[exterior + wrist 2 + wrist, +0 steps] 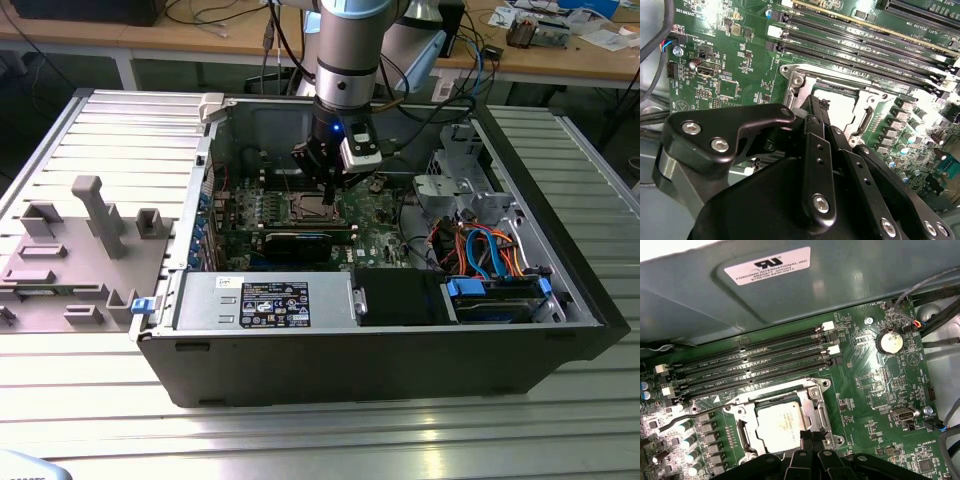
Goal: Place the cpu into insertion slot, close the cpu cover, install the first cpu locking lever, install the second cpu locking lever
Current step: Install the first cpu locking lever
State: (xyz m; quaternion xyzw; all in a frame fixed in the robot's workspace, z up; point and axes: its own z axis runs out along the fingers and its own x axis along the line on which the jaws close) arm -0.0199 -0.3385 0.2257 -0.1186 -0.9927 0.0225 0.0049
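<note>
While over cpu (781, 425), tool (807, 436)

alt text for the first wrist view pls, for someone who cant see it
The black pincer sits at the edge of the insertion slot, where the cpu lies with the cpu cover framing it. Around it spreads the green motherboard, with long black memory slots beside the socket.

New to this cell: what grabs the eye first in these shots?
The black-fingered gripper sits low over the silvery square socket amid the green motherboard, its fingertips at the socket's edge. Inside lies the pale silvery square cpu, with the thin silvery metal cover frame down around it. In the exterior view, the arm reaches into the open grey computer case.
</note>
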